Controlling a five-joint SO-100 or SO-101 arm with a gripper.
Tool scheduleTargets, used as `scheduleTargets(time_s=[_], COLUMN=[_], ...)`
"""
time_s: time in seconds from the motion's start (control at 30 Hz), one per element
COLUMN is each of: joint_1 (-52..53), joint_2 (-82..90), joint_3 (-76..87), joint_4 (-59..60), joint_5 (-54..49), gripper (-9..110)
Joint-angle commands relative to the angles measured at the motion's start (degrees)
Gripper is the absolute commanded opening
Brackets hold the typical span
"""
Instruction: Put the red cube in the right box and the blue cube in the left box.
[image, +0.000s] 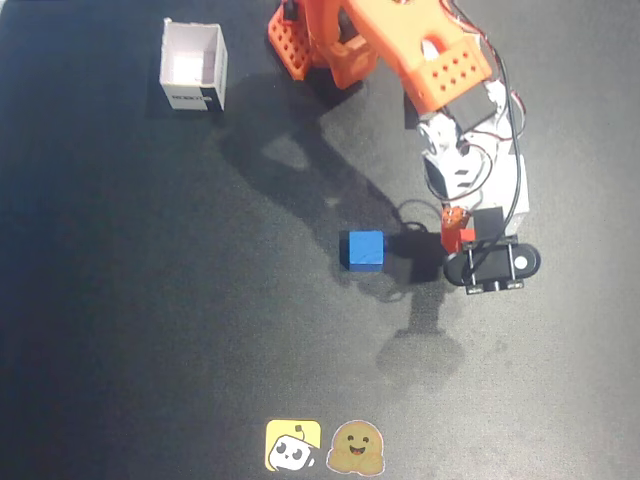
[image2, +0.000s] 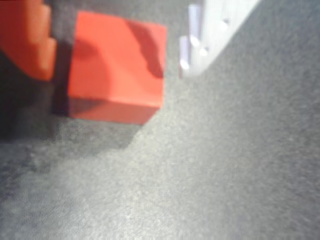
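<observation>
So the red cube sits on the desk between the spread-apart gripper fingers, not squeezed, edges skewed; blue cube off to the fixed view's left.

I am seeing strong shadows falling on the dark table in the fixed view; the wrist view is looking blurred.

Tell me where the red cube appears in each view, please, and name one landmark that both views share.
Fixed view: the red cube is right of centre, mostly hidden under the arm, right of the blue cube.
Wrist view: the red cube fills the upper left, between the claw's fingers.
Shared landmark: the dark table surface.
</observation>
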Motion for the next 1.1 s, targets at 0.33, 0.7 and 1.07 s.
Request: scheduleTargets(time_s=[0.33,0.7,1.07], joint_1=[-1.6,-1.7,-0.6], joint_2=[-3.2,-8.5,-9.0], joint_3=[-4.0,-4.7,-4.2], joint_4=[-2.0,-5.2,-5.4], joint_5=[2.5,4.0,3.2], gripper=[21,20,12])
